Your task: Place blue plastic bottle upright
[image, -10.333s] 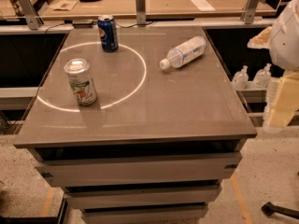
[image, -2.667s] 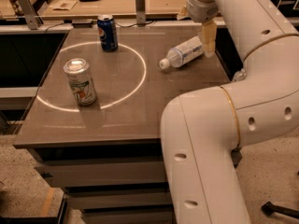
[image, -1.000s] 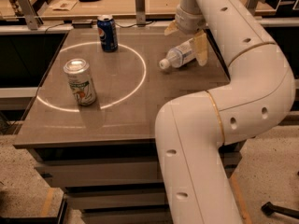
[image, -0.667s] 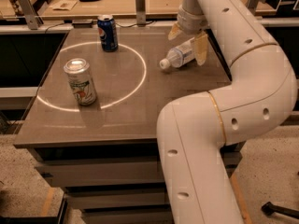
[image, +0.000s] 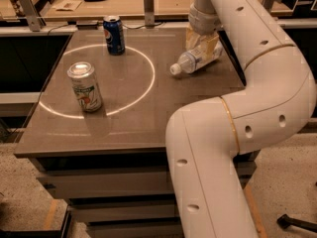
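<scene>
Standing the blue plastic bottle (image: pixel 194 61) up starts with a firm hold on its body. It lies on its side near the far right of the grey table (image: pixel 148 120), with its white cap pointing toward the table's middle. The gripper (image: pixel 203 39) sits right at the bottle's base end, though whether it has closed on the bottle cannot be told. A good grasp would likely take the body squarely, then swing the cap upward and set the base flat before letting go, since the light, slim bottle could roll or tip. A dark blue soda can (image: pixel 114 34) and a green-and-white can (image: pixel 85 87) stand well apart from it, along a ring of light (image: pixel 152 78). A wooden bench (image: pixel 124 4) lies behind the table, with speckled floor (image: pixel 20 202) below.
</scene>
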`<state>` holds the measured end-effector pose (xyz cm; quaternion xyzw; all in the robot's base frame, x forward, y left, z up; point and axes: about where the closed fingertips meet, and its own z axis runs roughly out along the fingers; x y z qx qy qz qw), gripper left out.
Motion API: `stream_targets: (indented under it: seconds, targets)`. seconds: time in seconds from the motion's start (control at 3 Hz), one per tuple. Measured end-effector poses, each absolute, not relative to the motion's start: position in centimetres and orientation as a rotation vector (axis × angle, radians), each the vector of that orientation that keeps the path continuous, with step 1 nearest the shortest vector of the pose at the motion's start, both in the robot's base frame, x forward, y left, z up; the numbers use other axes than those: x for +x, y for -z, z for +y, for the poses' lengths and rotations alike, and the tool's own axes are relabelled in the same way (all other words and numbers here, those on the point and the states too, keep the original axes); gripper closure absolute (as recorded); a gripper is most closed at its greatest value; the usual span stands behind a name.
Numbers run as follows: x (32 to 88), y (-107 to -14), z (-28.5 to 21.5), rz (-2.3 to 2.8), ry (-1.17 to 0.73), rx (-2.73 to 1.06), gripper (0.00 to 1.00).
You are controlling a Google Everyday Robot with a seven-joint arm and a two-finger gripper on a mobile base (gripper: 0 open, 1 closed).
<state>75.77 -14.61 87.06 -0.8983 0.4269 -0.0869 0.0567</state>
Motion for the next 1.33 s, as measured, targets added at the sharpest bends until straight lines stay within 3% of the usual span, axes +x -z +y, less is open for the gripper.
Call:
stream_targets:
  seconds: [0.33, 0.67, 1.33]
  targets:
    - [75.9, -87.7, -14.4, 1.242, 0.295, -2.763, 0.88]
    - [75.8, -88.6, -14.0, 1.224, 0.310, -2.751, 1.00]
    - [74.1, -94.3, -12.9, 1.185, 0.303, -2.555, 1.00]
